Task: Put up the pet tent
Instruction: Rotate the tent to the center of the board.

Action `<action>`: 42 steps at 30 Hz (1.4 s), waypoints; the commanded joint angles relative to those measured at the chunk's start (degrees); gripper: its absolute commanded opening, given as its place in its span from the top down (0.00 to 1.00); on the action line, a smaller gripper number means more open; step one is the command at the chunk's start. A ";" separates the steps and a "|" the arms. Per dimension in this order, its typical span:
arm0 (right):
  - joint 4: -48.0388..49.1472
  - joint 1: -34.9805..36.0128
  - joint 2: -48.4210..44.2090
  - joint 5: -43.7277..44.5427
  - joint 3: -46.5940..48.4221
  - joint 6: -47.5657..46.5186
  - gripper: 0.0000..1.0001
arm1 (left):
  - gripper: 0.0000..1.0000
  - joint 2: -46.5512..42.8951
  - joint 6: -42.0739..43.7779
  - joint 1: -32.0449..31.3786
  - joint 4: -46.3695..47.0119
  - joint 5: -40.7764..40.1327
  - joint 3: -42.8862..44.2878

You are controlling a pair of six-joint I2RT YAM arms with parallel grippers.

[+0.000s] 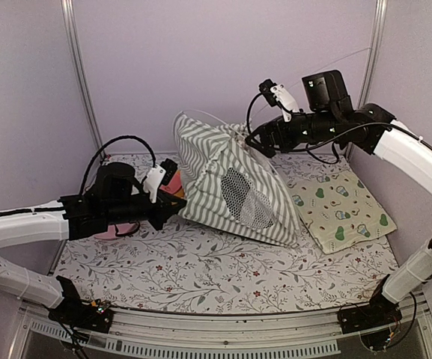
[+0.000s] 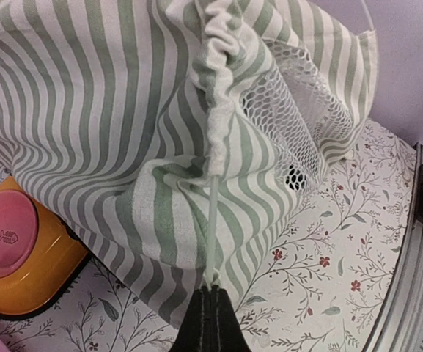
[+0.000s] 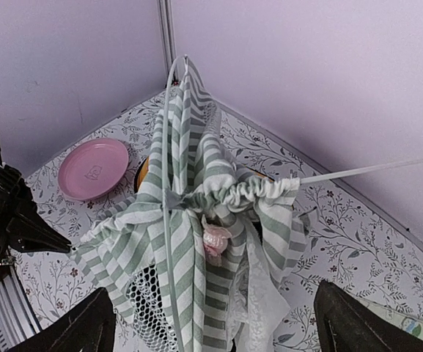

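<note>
From above, the pet tent (image 1: 230, 179) stands half-raised mid-table between the arms. The left wrist view shows the left gripper (image 2: 211, 326) clenched on a thin white pole (image 2: 212, 220) at the tent's hem. In the right wrist view, the right gripper (image 3: 212, 301) gapes empty over the crown. It should probably take the loose pole (image 3: 372, 169) while the left holds firm.

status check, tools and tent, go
Left tool shut on tent pole end. Right tool open above pet tent peak. Tent partly raised, leaning. Orange bowl partly hidden behind its fabric.
</note>
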 commanded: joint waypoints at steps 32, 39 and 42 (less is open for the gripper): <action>-0.83 0.26 5.97 -3.28 -0.93 6.07 1.00 | 0.84 4.20 3.25 0.78 0.17 2.18 6.28; -0.96 0.28 6.42 -3.50 -0.39 6.47 1.00 | 0.78 4.01 3.98 0.78 -0.05 1.77 6.19; -1.01 0.27 6.47 -3.80 -0.29 6.56 1.00 | 0.78 4.38 4.37 0.80 0.41 1.31 6.52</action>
